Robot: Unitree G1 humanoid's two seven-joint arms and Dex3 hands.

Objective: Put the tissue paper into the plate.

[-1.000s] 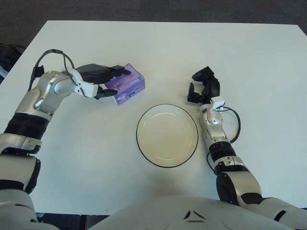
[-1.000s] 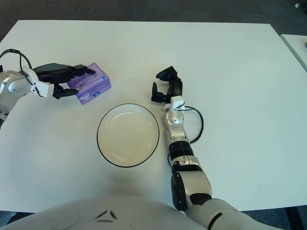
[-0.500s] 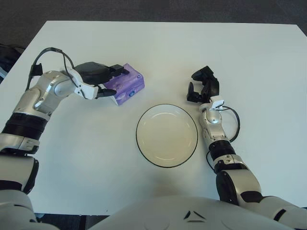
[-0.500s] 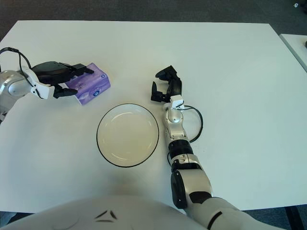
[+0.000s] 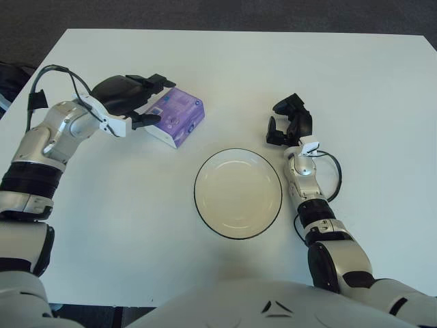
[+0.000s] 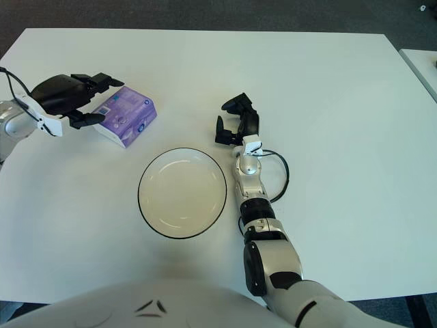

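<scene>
tissue pack (image 5: 175,117) lay on table (image 5: 355,89) up-left of empty plate (image 5: 237,193), long axis diagonal, just right of left hand (image 5: 126,102), fingers spread, holding nothing; right hand (image 5: 289,123) farther.

Left hand (image 5: 130,101) fingers perhaps touching tissue pack (image 5: 175,116); contact unclear

Purple tissue pack (image 5: 176,117) with a white side; cream plate (image 5: 237,193) — black rim, seemingly.

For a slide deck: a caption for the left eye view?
Left hand open beside the purple tissue pack, empty plate nearby, right hand idle.
</scene>
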